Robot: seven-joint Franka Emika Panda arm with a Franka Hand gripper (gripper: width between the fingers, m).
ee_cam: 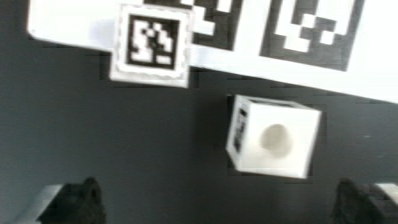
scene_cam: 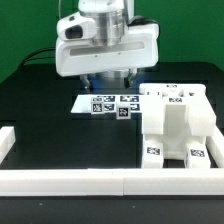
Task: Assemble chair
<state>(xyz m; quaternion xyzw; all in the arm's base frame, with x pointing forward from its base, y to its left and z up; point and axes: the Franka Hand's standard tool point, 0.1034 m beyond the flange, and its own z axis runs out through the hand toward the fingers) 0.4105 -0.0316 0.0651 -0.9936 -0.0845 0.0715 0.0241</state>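
Observation:
The chair's big white boxy piece [scene_cam: 176, 122] stands at the exterior view's right, with tags on its top and front. Two small white tagged pieces [scene_cam: 100, 110] [scene_cam: 122, 114] lie by the marker board [scene_cam: 100, 101]. In the wrist view, one small piece with a tag on top [ee_cam: 151, 45] lies on the marker board's edge [ee_cam: 267, 62]. A small white block with an oval hole [ee_cam: 272, 135] lies on the black table. My gripper [scene_cam: 108, 84] hovers above them. It is open [ee_cam: 222, 208] and empty, with the dark fingertips [ee_cam: 75, 203] far apart.
Long white border rails run along the front [scene_cam: 100, 182] and the exterior view's left [scene_cam: 8, 140]. The table top is black. Cables hang behind the arm.

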